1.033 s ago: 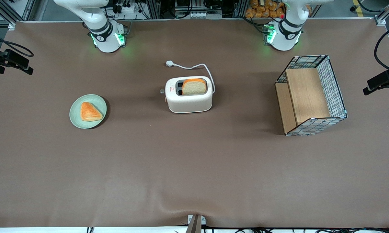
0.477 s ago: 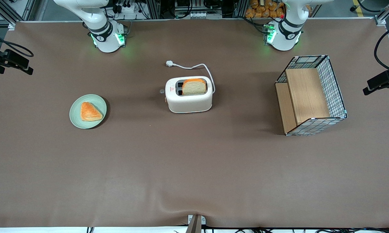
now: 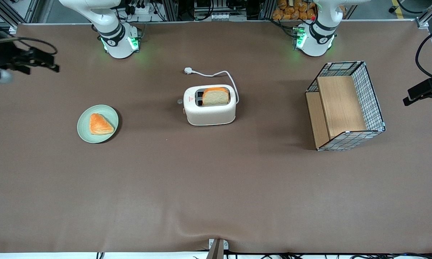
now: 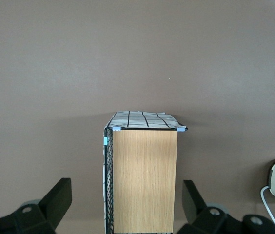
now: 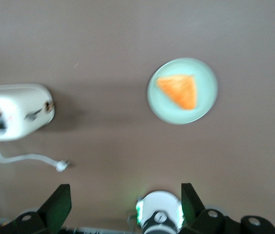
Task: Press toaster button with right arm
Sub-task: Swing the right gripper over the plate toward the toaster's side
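The cream-white, round-cornered two-slot toaster (image 3: 209,109) stands near the middle of the desk (image 3: 216,187), which is covered in a matte brown cloth with a slight wrinkle at the edge nearest the front camera. The small, round, pale-grey toaster button (image 3: 180,101) juts from the toaster's narrow end face, the one turned toward the working arm's end of the desk, and nothing touches it. A small red mark sits on the smooth top beside the slots. A slice of white bread with an orange-brown crust (image 3: 216,97) stands upright in one slot, its top above the rim. A thin white cord (image 3: 221,74) curls away from the toaster, farther from the front camera, and ends in a white plug (image 3: 189,70) lying flat on the cloth.

The right arm's black gripper (image 5: 124,191) hangs in the air well apart from the toaster, out toward the working arm's end of the desk, with its jaws spread wide and holding nothing.

Also toward that end from the toaster, a round, pale-green plate (image 3: 84,131) carries a triangular golden pastry (image 3: 100,124). Toward the parked arm's end from the toaster, a wire-mesh basket with smooth wooden panels (image 3: 345,106) lies tipped on its side
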You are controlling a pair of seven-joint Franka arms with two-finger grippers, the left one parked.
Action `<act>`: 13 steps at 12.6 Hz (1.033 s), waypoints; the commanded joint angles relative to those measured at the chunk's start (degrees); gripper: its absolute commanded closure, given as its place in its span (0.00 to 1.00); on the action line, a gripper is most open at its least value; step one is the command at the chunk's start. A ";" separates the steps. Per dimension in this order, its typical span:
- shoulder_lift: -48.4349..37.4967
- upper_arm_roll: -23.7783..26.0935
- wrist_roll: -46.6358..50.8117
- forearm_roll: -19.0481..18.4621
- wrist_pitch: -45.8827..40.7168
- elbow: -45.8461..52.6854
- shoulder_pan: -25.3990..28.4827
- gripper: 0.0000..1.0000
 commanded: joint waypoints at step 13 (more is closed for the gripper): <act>-0.24 0.06 8.77 13.92 11.39 -19.56 16.41 0.28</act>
